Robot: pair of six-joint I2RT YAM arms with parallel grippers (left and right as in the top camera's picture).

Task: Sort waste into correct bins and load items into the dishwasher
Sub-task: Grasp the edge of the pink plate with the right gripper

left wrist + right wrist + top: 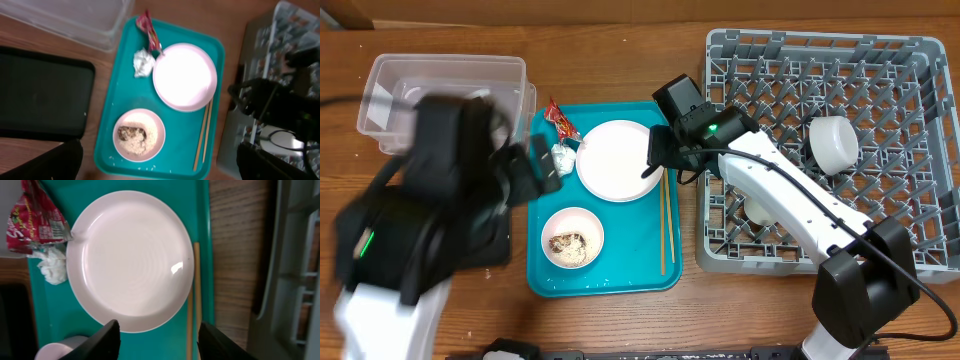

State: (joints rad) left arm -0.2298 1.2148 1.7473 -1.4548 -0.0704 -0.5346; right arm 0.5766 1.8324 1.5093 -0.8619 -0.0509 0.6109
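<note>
Right gripper (159, 326), jaws apart, is poised at the right edge of the plate (130, 255) on the teal tray (197, 210); its rim should be pinched squarely, clear of chopsticks (196, 290) at three o'clock.

The right arm (790, 195) has a white link between black joints, a black cable (798, 186) alongside, and a green light (712, 128) near its 10 o'clock end. The left arm (430, 200), blurred, is black over white.
</note>
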